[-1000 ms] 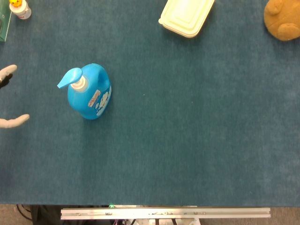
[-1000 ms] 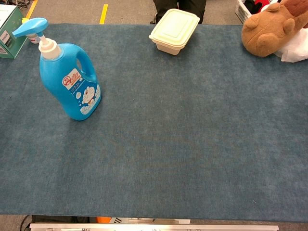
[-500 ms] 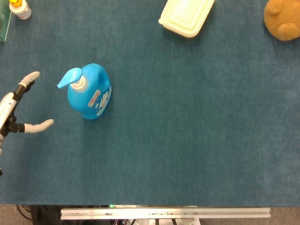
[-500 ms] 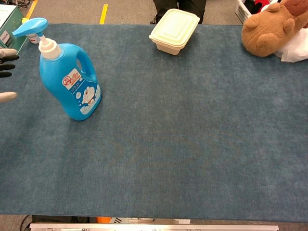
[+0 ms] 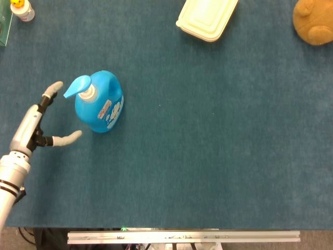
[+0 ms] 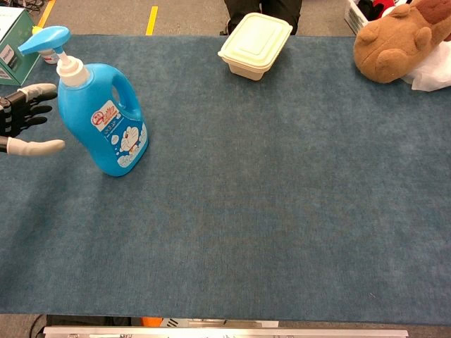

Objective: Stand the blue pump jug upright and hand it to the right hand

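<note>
The blue pump jug (image 6: 101, 116) stands upright on the table (image 6: 282, 197), toward its left side. It has a white pump collar, a light-blue nozzle pointing left, a handle on its right side, and a printed label with a cartoon figure on the front face.

lab test bench | blue felt table (image 6: 282, 211) | aluminium rail (image 5: 182, 237) | taped floor (image 6: 151, 20)

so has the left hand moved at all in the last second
Yes. The left hand has come in from the table's left edge toward the blue pump jug, which stands upright. Its fingers are spread beside the jug, not touching it.
</note>
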`<state>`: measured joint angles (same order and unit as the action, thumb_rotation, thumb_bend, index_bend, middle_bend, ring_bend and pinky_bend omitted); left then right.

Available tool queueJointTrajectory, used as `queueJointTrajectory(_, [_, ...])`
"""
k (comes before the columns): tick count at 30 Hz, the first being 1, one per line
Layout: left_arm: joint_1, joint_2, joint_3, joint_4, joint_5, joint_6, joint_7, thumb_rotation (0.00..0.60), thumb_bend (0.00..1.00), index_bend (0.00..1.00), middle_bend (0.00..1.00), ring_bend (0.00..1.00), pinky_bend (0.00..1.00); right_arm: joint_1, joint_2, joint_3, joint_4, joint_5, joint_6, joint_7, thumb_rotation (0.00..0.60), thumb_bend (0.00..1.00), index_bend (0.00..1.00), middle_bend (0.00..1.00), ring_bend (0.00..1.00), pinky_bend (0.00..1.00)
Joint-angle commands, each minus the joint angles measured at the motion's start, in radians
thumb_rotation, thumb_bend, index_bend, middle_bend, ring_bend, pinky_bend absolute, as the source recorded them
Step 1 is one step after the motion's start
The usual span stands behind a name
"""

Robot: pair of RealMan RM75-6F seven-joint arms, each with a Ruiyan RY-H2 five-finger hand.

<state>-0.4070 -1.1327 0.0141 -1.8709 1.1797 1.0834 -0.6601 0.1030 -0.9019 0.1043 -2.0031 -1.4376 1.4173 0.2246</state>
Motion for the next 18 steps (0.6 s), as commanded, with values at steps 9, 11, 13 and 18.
queueJointTrajectory(9, [0.006,-0.08,-0.059,-0.027,-0.075,-0.029,0.108,0.6,0.2,0.0,0.0,0.0,0.0,-0.004,0.003,-0.003,0.011,-0.001,0.001,0.021,0.6,0.08,0.08,0.22,0.11,0.24])
queueJointTrajectory(11, [0.003,-0.096,-0.074,-0.029,-0.096,-0.036,0.124,0.6,0.2,0.0,0.0,0.0,0.0,-0.007,0.005,-0.004,0.016,-0.002,0.002,0.028,0.6,0.08,0.08,0.22,0.11,0.24])
queueJointTrajectory(13, [-0.003,-0.109,-0.087,-0.03,-0.114,-0.044,0.144,0.6,0.2,0.0,0.0,0.0,0.0,-0.009,0.006,-0.004,0.021,-0.003,0.004,0.037,0.6,0.08,0.08,0.22,0.11,0.24])
queueJointTrajectory(18, [-0.013,-0.148,-0.117,-0.021,-0.157,-0.05,0.192,0.6,0.2,0.0,0.0,0.0,0.0,-0.012,0.009,-0.006,0.031,-0.007,0.007,0.056,0.6,0.08,0.08,0.22,0.11,0.24])
